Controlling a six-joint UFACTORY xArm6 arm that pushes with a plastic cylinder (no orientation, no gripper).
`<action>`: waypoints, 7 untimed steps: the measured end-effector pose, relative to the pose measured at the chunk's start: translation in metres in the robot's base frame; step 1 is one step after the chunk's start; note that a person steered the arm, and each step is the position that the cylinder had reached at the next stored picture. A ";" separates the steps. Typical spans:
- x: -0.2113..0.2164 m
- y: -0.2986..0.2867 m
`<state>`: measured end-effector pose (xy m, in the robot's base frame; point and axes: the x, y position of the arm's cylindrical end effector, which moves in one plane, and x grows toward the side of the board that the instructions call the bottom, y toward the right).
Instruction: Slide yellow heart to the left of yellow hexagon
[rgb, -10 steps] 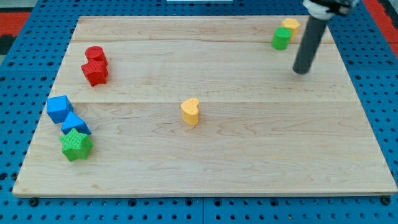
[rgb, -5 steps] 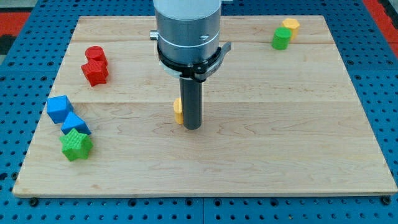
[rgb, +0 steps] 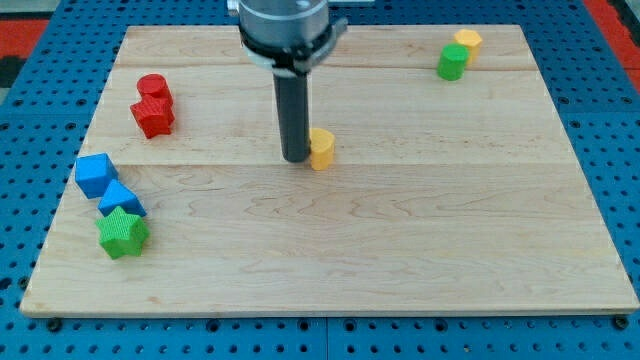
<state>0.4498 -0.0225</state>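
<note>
The yellow heart (rgb: 322, 148) sits near the middle of the wooden board, a little above centre. My tip (rgb: 295, 157) is right against its left side, touching it. The yellow hexagon (rgb: 467, 41) is at the view's top right, with a green cylinder (rgb: 452, 62) touching its lower left. The heart is far to the left of and below the hexagon.
A red cylinder (rgb: 153, 88) and a red star (rgb: 153, 116) sit together at the upper left. Two blue blocks (rgb: 96, 174) (rgb: 121, 199) and a green star (rgb: 122, 233) cluster at the lower left near the board's edge (rgb: 60, 230).
My tip moved from the top right to the heart's right side, then round to its left side. The heart has shifted up and to the right.
</note>
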 end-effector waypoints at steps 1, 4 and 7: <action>-0.009 0.033; -0.115 0.112; -0.203 0.144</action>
<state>0.2469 0.1214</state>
